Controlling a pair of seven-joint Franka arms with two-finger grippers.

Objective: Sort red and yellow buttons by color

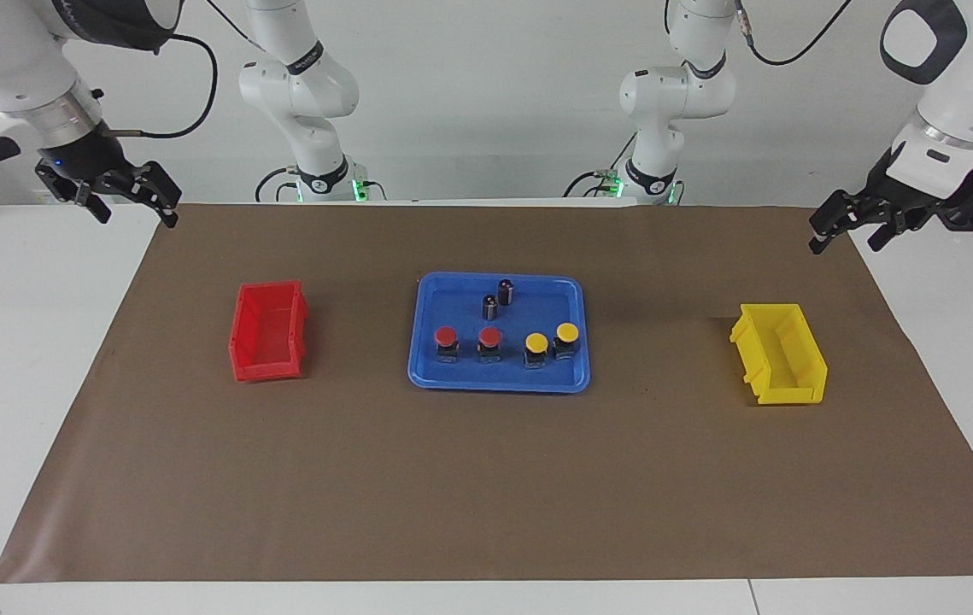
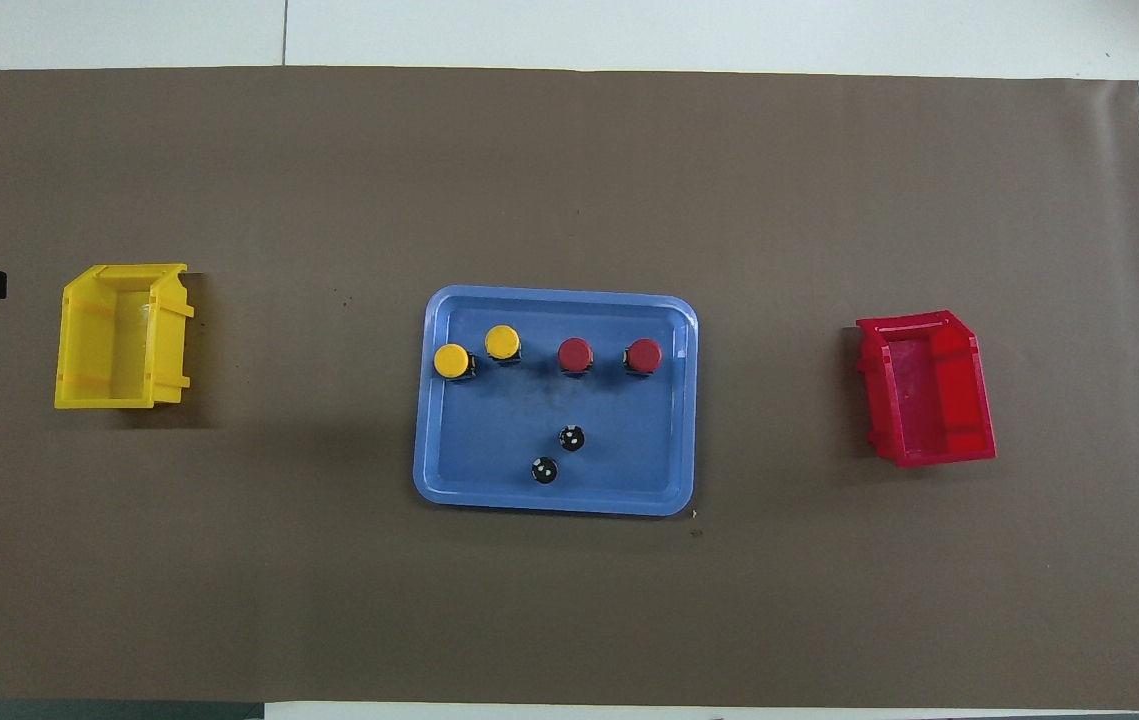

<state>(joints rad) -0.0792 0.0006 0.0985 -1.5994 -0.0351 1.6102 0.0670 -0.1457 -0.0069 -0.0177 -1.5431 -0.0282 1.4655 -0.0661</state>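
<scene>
I see all four buttons in a row on the blue tray at the frame's centre: two red buttons side by side, two yellow buttons beside them, two dark cylinders higher in the tray. The red bin sits mid-left, the yellow bin mid-right, both empty. Sorting hasn't started, I judge. My right hand hangs released at upper left, my left hand released at upper right. Next I'd lower one onto a cap.

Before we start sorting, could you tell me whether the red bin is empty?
Empty: the red bin shows only its bare floor in the overhead view, and all four buttons sit in the blue tray.
</scene>
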